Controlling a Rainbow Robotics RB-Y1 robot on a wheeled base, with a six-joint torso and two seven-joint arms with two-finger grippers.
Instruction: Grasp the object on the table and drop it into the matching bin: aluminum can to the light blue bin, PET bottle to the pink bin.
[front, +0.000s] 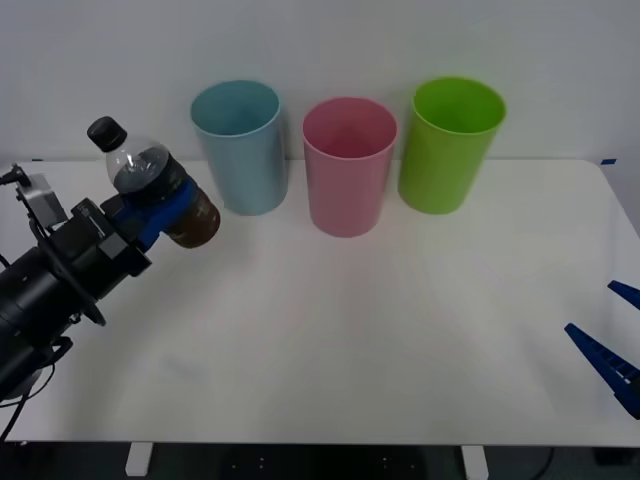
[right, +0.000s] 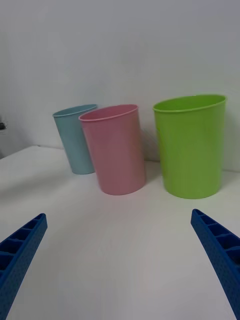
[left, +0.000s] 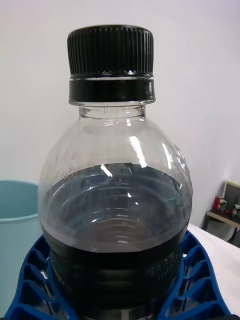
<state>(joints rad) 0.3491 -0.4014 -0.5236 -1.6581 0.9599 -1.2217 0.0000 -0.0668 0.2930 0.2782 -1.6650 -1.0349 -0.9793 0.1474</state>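
White laminate makes up the surface (front: 330, 330), which carries three tall cup-shaped bins in a row along its far side: the light blue bin (front: 238, 148) on the robot's left, the pink bin (front: 349, 165) in the middle and a lime green bin (front: 452, 143) on the right. All three stand upright and look empty from above.

The left arm reaches in from the left edge, and its left claw (front: 155, 215) is clamped around the body of the PET bottle (front: 160, 190). The bottle is lifted clear of the surface and tilted, its black cap (front: 106, 132) leaning up and away to the left, just beside the light blue bin and short of the pink one. The right claw (front: 610, 350) waits near the right edge with its blue fingers (right: 22, 250) spread apart and nothing between them.

So the grasp and lift look done; what remains, as I judge it, is carrying the bottle rightward past the light blue bin, over the pink rim, and letting go.

The left wrist view adds the dark liquid line inside the clear shoulder and the ribbed blue fingers (left: 195, 280) cupping the bottle's lower body. The front view gives what that close view lacks: the bottle's place relative to the bins.
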